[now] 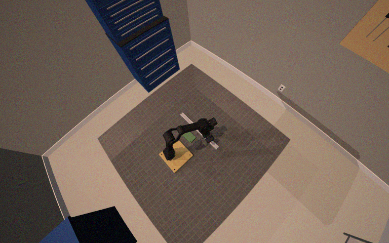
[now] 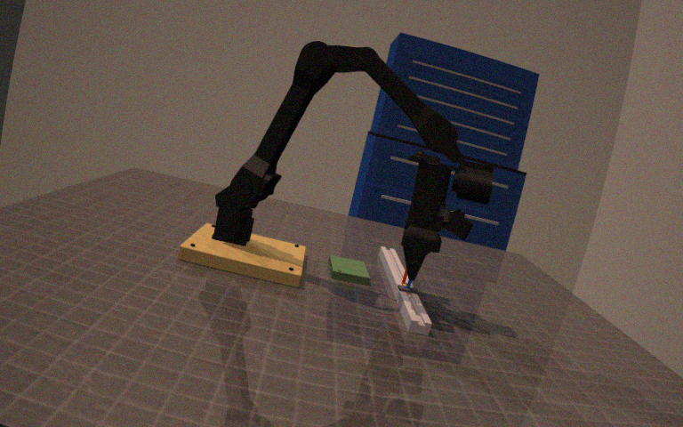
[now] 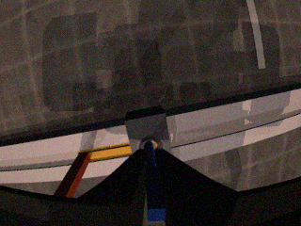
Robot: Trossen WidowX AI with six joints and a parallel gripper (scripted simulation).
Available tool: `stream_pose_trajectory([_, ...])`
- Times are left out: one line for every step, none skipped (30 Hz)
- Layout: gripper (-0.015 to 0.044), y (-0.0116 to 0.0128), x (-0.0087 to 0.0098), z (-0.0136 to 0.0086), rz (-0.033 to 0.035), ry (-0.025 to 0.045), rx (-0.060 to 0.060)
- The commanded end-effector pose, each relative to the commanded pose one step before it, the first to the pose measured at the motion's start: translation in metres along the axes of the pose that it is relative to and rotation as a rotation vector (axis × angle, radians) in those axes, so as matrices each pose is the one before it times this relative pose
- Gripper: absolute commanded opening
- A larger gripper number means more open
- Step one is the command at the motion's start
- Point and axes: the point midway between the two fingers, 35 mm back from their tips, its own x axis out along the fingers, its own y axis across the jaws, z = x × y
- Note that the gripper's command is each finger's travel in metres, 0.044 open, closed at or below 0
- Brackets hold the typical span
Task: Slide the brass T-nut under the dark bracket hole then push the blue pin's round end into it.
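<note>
Clamped on the blue pin [image 2: 409,284] [image 3: 156,214], the black arm's end effector [image 1: 210,139] [image 2: 411,278] [image 3: 150,157] reaches down over the aluminum rail [image 1: 186,117] [image 2: 389,261] [image 3: 212,127]. The pin stands close to upright, its lower end at the hole of the dark bracket [image 2: 406,288] [image 3: 147,128]; how deep it sits cannot be told. The bracket spans the rail's slot.

Beside it, the brass T-nut [image 3: 111,152] shows as a yellow bar, its long axis along the slot, one end meeting the bracket's edge in the wrist view. The orange handle [image 2: 405,276] [image 3: 75,176] rises from the nut's outer end, slightly tilted in the exterior view.

The rail runs roughly parallel to the upper-right edge of the gray, grid-lined surface [image 1: 229,171] [image 2: 150,352], whose top, left and right corners show from above. The green tray [image 1: 189,136] [image 2: 347,268] lies between the rail and the yellow base plate [image 1: 174,167] [image 2: 294,277], which carries the arm nearer the surface's left corner than its right.

Past the upper-left edge, close to the top corner, stands a tall blue drawer cabinet [image 1: 154,57] [image 2: 453,116] with pale handles. A white outlet [image 1: 281,87] marks the gray wall beyond the upper-right edge, with an orange-tan panel [image 1: 364,40] farther along.
</note>
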Motion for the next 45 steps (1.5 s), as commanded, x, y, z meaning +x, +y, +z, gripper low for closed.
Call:
stream_pose_trajectory([-0.015,-0.00008,0.00304,-0.00004,-0.00317,0.02246,0.003])
stream_pose_trajectory([-0.015,0.00002,0.00001,0.00018,-0.00043,0.00302,0.0])
stream_pose_trajectory([-0.015,0.00002,0.00001,0.00018,-0.00044,0.00302,0.0])
stream_pose_trajectory([-0.015,0.00002,0.00001,0.00017,-0.00044,0.00302,0.0])
stream_pose_trajectory([-0.015,0.00002,0.00001,0.00017,-0.00044,0.00302,0.0])
stream_pose_trajectory([-0.015,0.00002,0.00001,0.00017,-0.00044,0.00302,0.0])
stream_pose_trajectory([-0.015,0.00002,0.00001,0.00017,-0.00044,0.00302,0.0])
stream_pose_trajectory([-0.015,0.00002,0.00001,0.00017,-0.00045,0.00302,0.0])
stream_pose_trajectory([-0.015,0.00002,0.00001,0.00017,-0.00045,0.00302,0.0])
stream_pose_trajectory([-0.015,0.00002,0.00001,0.00017,-0.00045,0.00302,0.0])
stream_pose_trajectory([-0.015,0.00002,0.0,0.00017,-0.00045,0.00301,0.0])
stream_pose_trajectory([-0.015,0.00002,0.0,0.00017,-0.00045,0.00301,0.0])
stream_pose_trajectory([-0.015,0.00002,0.0,0.00017,-0.00046,0.00301,0.0])
stream_pose_trajectory([-0.015,0.00002,0.0,0.00017,-0.00046,0.00301,0.0])
stream_pose_trajectory([-0.015,0.00002,0.0,0.00016,-0.00046,0.00301,0.0])
stream_pose_trajectory([-0.015,0.00002,0.0,0.00016,-0.00046,0.00301,0.0])
stream_pose_trajectory([-0.015,0.00002,0.0,0.00016,-0.00046,0.00301,0.0])
stream_pose_trajectory([-0.015,0.00002,0.0,0.00016,-0.00047,0.00301,0.0])
stream_pose_trajectory([-0.015,0.00002,0.0,0.00016,-0.00047,0.00301,0.0])
stream_pose_trajectory([-0.015,0.00002,0.0,0.00016,-0.00047,0.00301,0.0])
stream_pose_trajectory([-0.015,0.00002,0.0,0.00016,-0.00047,0.00301,0.0])
stream_pose_trajectory([-0.015,0.00002,0.0,0.00016,-0.00047,0.00301,0.0])
stream_pose_trajectory([-0.015,0.00002,0.0,0.00016,-0.00048,0.00301,0.0])
stream_pose_trajectory([-0.015,0.00003,0.0,0.00016,-0.00048,0.00301,0.0])
stream_pose_trajectory([-0.015,0.00003,0.0,0.00015,-0.00048,0.00301,0.0])
stream_pose_trajectory([-0.015,0.00003,0.0,0.00015,-0.00048,0.00301,0.0])
stream_pose_trajectory([-0.015,0.00003,0.0,0.00015,-0.00048,0.00301,0.0])
stream_pose_trajectory([-0.015,0.00003,0.0,0.00015,-0.00049,0.00301,0.0])
stream_pose_trajectory([-0.015,0.00003,0.0,0.00015,-0.00049,0.00301,0.0])
stream_pose_trajectory([-0.015,0.00003,0.0,0.00015,-0.00049,0.00301,0.0])
stream_pose_trajectory([-0.015,0.00003,0.0,0.00015,-0.00049,0.00301,0.0])
stream_pose_trajectory([-0.015,0.00003,0.0,0.00015,-0.0005,0.00301,0.0])
stream_pose_trajectory([-0.015,0.00003,0.0,0.00015,-0.0005,0.00301,0.0])
stream_pose_trajectory([-0.015,0.00003,0.0,0.00015,-0.0005,0.00301,0.0])
stream_pose_trajectory([-0.015,0.00003,0.0,0.00014,-0.0005,0.00301,0.0])
stream_pose_trajectory([-0.015,0.00003,0.0,0.00014,-0.0005,0.00301,0.0])
stream_pose_trajectory([-0.015,0.00003,-0.00001,0.00014,-0.00051,0.00301,0.0])
stream_pose_trajectory([-0.015,0.0,-0.0001,0.0,0.0001,-0.00064,-0.0001])
stream_pose_trajectory([-0.015,0.0,-0.00017,0.0,0.00018,-0.00111,-0.0002])
stream_pose_trajectory([-0.015,0.0,-0.00025,-0.00001,0.00026,-0.00165,-0.0003])
stream_pose_trajectory([-0.015,0.0,-0.00035,-0.00001,0.00036,-0.00229,-0.0005])
stream_pose_trajectory([-0.015,0.0,-0.00038,-0.00001,0.00038,-0.00245,-0.0005])
stream_pose_trajectory([-0.015,0.0,-0.00042,-0.00001,0.00043,-0.00274,-0.0006])
stream_pose_trajectory([-0.015,0.0,-0.00048,-0.00001,0.00049,-0.00315,-0.0007])
stream_pose_trajectory([-0.015,0.0,-0.00046,-0.00001,0.00045,-0.00296,-0.0006])
